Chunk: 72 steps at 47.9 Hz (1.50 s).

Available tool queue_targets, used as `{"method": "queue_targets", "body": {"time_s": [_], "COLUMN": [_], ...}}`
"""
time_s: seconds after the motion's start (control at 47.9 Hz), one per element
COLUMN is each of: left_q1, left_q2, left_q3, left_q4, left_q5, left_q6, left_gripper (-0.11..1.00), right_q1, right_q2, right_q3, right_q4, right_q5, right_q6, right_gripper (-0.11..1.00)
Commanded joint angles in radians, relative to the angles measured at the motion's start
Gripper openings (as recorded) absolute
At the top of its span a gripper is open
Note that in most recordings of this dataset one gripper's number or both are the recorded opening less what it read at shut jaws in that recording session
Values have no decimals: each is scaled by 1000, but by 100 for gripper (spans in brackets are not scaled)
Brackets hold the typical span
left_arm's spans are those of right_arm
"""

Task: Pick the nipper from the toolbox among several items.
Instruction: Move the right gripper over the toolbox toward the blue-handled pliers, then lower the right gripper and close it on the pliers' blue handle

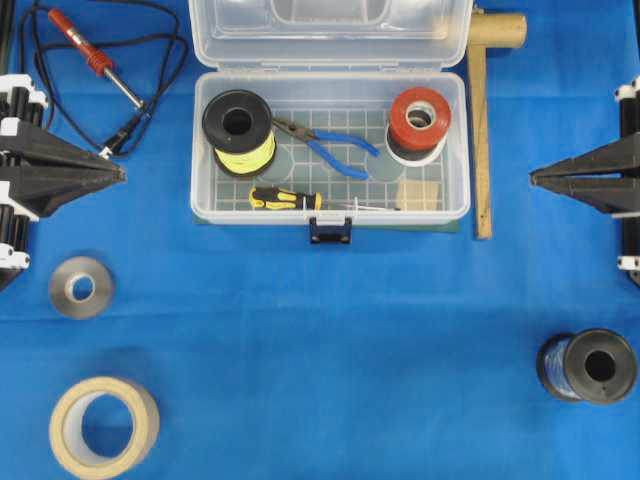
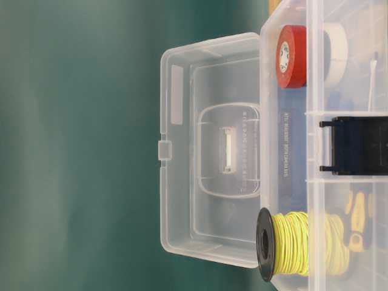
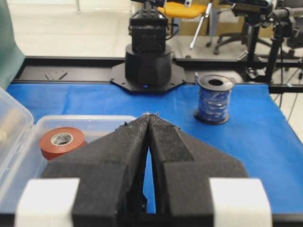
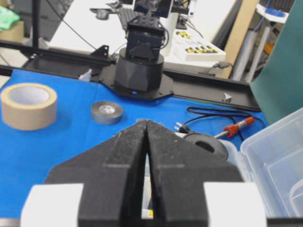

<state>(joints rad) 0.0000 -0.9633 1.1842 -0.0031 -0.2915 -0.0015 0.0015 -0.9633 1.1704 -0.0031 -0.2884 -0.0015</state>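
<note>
Blue-handled nipper (image 1: 325, 145) lies diagonally, jaws pointing upper-left.

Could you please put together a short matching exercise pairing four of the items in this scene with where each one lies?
Things:
1. nipper
2. soldering iron
3. beige tape roll
4. wooden mallet

Places, seen from overhead:
A. on the cloth, near-left corner
B. inside the toolbox
C. just right of the toolbox
D. on the cloth, far-left corner

Pairs: 1-B, 2-D, 3-A, 4-C
</note>
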Motion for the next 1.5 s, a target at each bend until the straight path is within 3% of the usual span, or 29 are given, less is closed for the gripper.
{"method": "queue_targets", "body": {"time_s": [0.0,0.188,0.376,0.627,0.731,0.877,0.919,1.128,1.483], "left_q1": [3,3,3,3,3,3,3,3,3], "left_q2": [6,8,8,9,9,14,12,12,12], "left_q3": [-21,-20,-20,-18,-18,-18,-17,-17,-12], "left_q4": [-37,-37,-37,-37,-37,-37,-37,-37,-38], "left_q5": [-3,-3,-3,-2,0,2,3,20,26], "left_q6": [-2,-2,-3,-5,-5,-5,-5,-5,-18], "left_gripper": [0,0,0,0,0,0,0,0,0], "right_q1": [-8,-86,-204,-268,-270,-270,-270,-272,-293], "right_q2": [15,114,310,612,739,877,920,1062,1226], "right_q3": [-21,-130,-279,-476,-563,-646,-669,-727,-792], "right_q4": [0,5,9,3,-12,-25,-25,-25,-32], "right_q5": [-6,127,302,446,526,588,598,604,606], "right_q6": [-6,11,37,31,25,25,26,26,20], "right_gripper": [0,0,0,2,21,63,68,62,62]}}
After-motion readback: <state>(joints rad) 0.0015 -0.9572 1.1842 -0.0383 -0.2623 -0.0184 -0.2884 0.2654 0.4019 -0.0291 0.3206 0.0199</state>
